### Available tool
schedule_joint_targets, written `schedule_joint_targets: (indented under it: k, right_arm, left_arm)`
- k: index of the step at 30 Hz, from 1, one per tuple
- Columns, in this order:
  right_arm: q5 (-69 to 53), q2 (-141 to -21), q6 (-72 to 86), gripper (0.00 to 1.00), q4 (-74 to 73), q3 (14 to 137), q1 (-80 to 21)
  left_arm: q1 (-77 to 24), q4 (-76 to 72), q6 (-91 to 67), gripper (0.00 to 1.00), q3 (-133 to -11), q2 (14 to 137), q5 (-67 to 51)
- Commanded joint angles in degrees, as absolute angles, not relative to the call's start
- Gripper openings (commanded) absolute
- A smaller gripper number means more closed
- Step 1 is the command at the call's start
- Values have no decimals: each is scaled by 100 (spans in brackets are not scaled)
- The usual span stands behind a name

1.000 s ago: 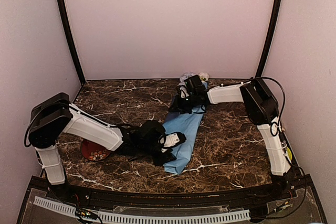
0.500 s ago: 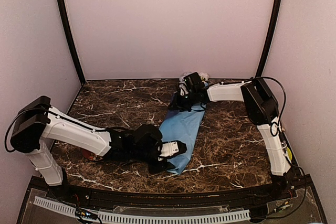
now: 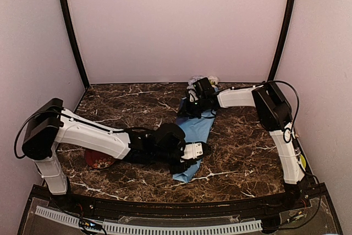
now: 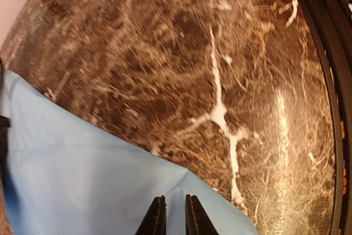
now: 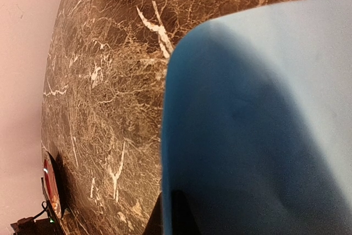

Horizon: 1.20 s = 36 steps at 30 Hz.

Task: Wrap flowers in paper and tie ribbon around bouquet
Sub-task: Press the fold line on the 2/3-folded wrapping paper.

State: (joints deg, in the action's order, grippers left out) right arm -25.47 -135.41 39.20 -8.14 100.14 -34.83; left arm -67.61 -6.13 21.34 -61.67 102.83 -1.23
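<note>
Where the bouquet lies: we find the bouquet [image 3: 192, 133] laid slantwise across the middle of the counter [image 3: 126, 108], narrow tail toward the arm bases, heads toward the back wall.
Paper: the paper [image 4: 82, 180] shows its light-blue face outward, folded round the stems into a long cone. A darker blue face shows in the right wrist view.
Flowers: only a few pale heads of the flowers [image 3: 212, 80] peep out at the far end. The stems are hidden inside.
Ribbon: we see no ribbon in any view, and nothing is tied round the cone.
Progress: we judge the wrapping largely done and the tying wholly outstanding. The ribbon would first have to be found.
Left gripper: the left gripper [image 4: 175, 219] sits over the near end of the cone, fingers drawn almost together with a slim gap. We cannot tell whether paper is pinched.
Right gripper: the right gripper [image 3: 193, 105] is at the far end, just beside the heads, and is closed. Paper rises right against it, and we cannot confirm that it is nipped.
Surroundings: a red patterned dish [image 3: 98, 159] lies near the left edge, partly behind the left arm, well apart from the bouquet.
Obstructions: both arms reach over the cone and hide parts of it. We judge it may spring open if released untied.
</note>
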Motion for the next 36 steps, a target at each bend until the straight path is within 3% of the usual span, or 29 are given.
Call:
schedule_joint_targets:
  k: [1,6,12,18,25,29,32,36]
  right_arm:
    - [-2530,-13333,3815,0,-671,9895,-3511]
    - [-2544,-13325,3800,0,-682,9896,-3508]
    - [-2447,-13348,3727,0,-803,10008,-3511]
    - [-2386,-13495,3675,0,-954,10244,-3492]
    - [-2416,-13509,3656,0,-976,10273,-3489]
    - [-2452,-13477,3669,0,-911,10169,-3494]
    - [-2469,-13437,3697,0,-866,10089,-3489]
    - [-2472,-13437,3693,0,-862,10072,-3491]
  left_arm:
    - [-6759,-196,2157,13,-6014,10578,-544]
    - [-6754,-7,1806,8,-5772,10914,-805]
    - [-6851,-155,1684,10,-5465,10549,-1359]
    - [-7027,44,1711,16,-5399,10393,-1381]
    - [-7091,154,1701,34,-5283,9959,-1176]
    - [-7091,231,1828,38,-5392,9588,-1218]
    - [-7093,493,1971,32,-5525,9352,-1195]
    - [-7048,77,2056,16,-5275,8907,-954]
